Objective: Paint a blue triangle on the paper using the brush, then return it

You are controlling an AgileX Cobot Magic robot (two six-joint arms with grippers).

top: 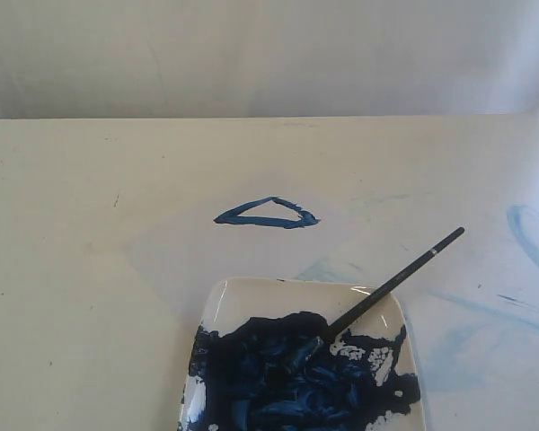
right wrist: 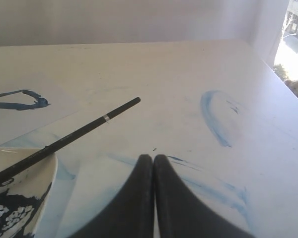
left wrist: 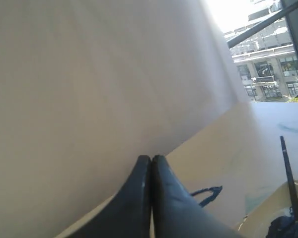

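On a cream table (top: 72,269) lies a thin pale square of paper (top: 242,251), turned like a diamond and barely lighter than the surface beneath it. Near the middle of the paper sits a small blue triangle (top: 268,215), a dark brushed outline that is wider than it is tall.

Nearer the camera, just beside the paper's lower corner, a glossy white plate (top: 242,292) holds a thick mass of dark blue paint (top: 278,377). The brush (top: 391,283), long and black-handled, rests with its bristle end sunk in the paint. Its handle leans across the plate's far right rim and points up and to the right over the table; a thin pale ring shows near its free end. Nothing grips the brush.

Faint pale-blue smears (top: 530,233) mark the table to the right of the plate.

From the left wrist camera, the left fingers (left wrist: 139,198) are pressed tightly together and empty, well apart from the triangle and the brush. From the right wrist camera, the right fingers (right wrist: 136,198) are likewise clenched on nothing, hovering over the smeared table near the brush handle without touching it.
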